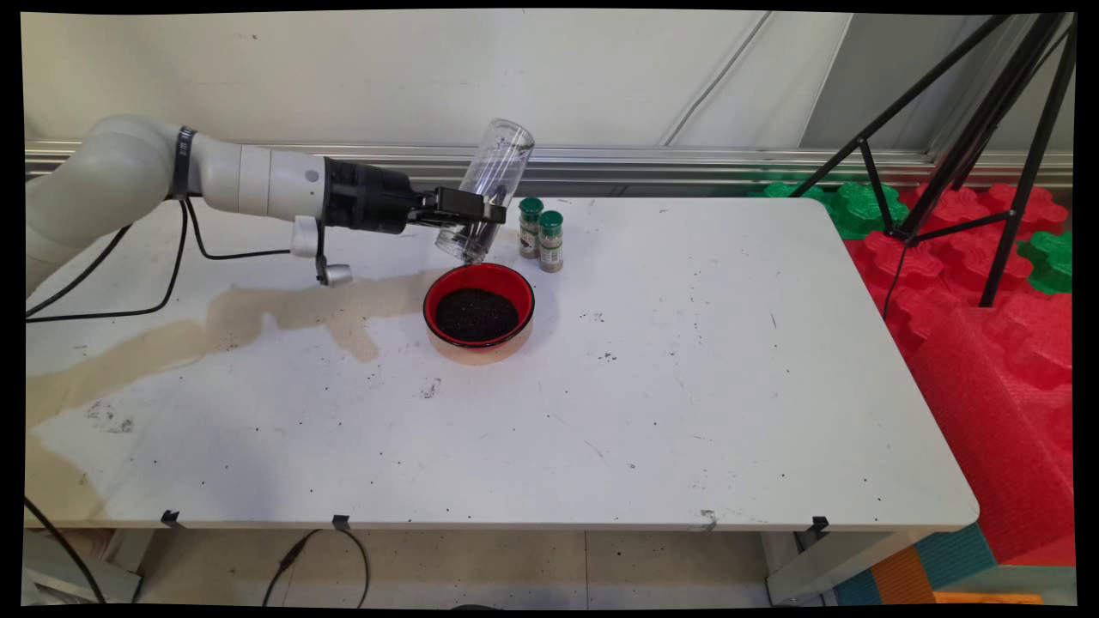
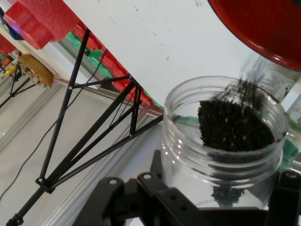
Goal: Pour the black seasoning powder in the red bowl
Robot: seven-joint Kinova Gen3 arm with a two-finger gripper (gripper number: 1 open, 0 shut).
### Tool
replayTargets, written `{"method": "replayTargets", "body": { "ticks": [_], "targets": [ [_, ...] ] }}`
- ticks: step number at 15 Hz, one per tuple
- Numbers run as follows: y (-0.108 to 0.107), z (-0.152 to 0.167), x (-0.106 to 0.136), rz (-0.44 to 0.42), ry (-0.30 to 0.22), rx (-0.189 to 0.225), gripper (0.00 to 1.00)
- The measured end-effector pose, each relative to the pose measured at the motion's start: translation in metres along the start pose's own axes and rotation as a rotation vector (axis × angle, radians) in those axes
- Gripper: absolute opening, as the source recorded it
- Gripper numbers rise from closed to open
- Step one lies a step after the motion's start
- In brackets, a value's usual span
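Observation:
My gripper [image 1: 468,212] is shut on a clear plastic jar [image 1: 485,189], tipped mouth-down over the far rim of a red bowl [image 1: 478,309]. The bowl holds a heap of dark grains [image 1: 476,314]. In the hand view the clear plastic jar [image 2: 223,146] fills the lower right, its open mouth toward the red bowl [image 2: 263,28] at the top right. Dark grains [image 2: 233,125] lie at the jar's mouth and spill out toward the bowl. My black fingers [image 2: 160,197] clasp the jar from both sides.
Two small spice jars with green caps [image 1: 541,232] stand just behind the bowl. The white table [image 1: 687,386] carries my arm's tan shadow [image 1: 283,313] at the left and scattered dark specks. A black tripod [image 1: 962,129] and red and green foam blocks [image 1: 987,283] stand at the right.

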Motion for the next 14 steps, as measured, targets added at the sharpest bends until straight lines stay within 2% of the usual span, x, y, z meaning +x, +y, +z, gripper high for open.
{"method": "replayTargets", "body": {
  "ticks": [14],
  "targets": [
    [-0.0007, 0.0015, -0.0019, 0.091, -0.017, 0.013, 0.00]
  ]
}}
